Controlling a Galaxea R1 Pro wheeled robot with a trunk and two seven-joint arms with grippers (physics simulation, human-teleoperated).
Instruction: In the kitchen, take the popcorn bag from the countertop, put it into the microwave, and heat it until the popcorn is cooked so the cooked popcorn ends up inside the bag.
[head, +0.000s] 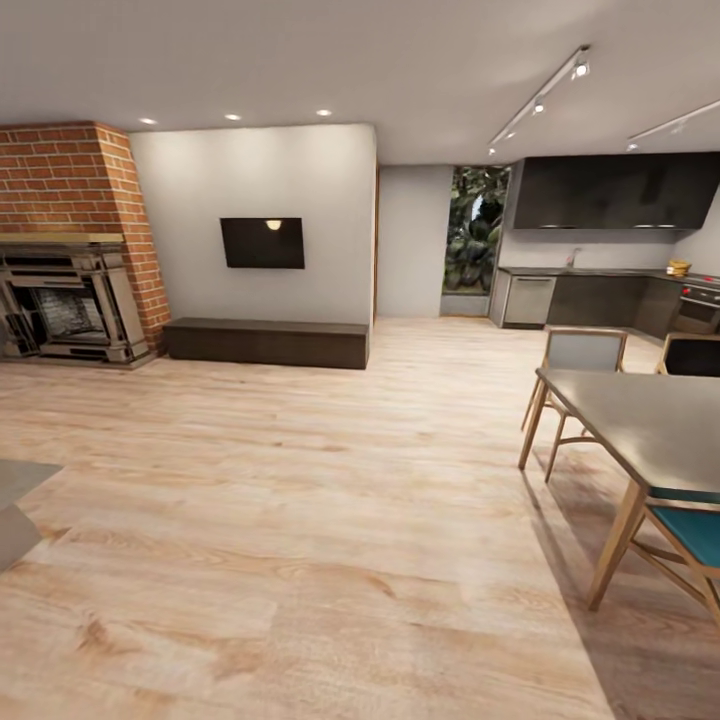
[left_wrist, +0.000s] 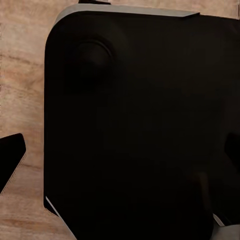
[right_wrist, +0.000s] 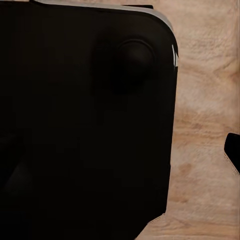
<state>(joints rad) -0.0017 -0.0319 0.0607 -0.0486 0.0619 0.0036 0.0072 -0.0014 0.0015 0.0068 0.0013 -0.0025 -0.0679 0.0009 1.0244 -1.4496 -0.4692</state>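
Grey countertop (head: 585, 271) of the kitchen (head: 610, 240) lies far ahead, right.

Wood floor (head: 300, 520), brick fireplace (head: 70, 250), dining table (head: 650, 420), perhaps a window (head: 475, 230).

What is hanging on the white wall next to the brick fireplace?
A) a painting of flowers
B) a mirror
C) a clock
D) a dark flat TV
D: the head view shows a dark flat TV on the white wall, right of the brick fireplace and above a long low bench.
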